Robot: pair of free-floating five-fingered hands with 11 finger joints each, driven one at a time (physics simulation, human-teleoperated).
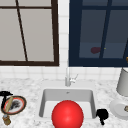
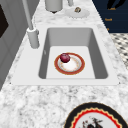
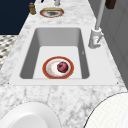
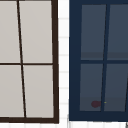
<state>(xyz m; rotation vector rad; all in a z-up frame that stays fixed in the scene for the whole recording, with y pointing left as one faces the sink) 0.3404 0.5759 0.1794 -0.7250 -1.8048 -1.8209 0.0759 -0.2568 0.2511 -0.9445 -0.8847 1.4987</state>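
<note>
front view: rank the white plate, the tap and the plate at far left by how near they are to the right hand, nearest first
From the right hand, at the sink's right edge:
1. white plate, on the counter just to its right
2. tap, behind the sink, up-left
3. dark-rimmed plate, across the sink at far left

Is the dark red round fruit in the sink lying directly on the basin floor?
No, the dark red round fruit sits on the orange-rimmed white plate inside the white sink basin.

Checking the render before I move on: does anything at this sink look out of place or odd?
Yes. A big red ball covers the sink in the front view, yet the side views show a red-rimmed plate there with a small dark red fruit on its edge. The right hand hangs beside it.
</note>
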